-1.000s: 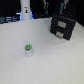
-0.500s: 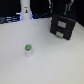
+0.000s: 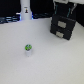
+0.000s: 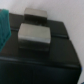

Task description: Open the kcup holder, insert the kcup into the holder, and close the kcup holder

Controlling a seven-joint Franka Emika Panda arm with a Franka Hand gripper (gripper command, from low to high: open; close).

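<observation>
Your claw's fingers are spread open, and the black kcup holder (image 3: 63, 26) sits at the exterior view's right, drawers shut. The kcup (image 3: 28, 49) stands well apart on the white table (image 3: 55, 62).

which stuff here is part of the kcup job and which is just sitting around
Part of the job:
- kcup holder, black, both drawer fronts look closed
- kcup, white with green top, standing alone on the table

Just sitting around:
- the robot arm's own white base at the back
</observation>
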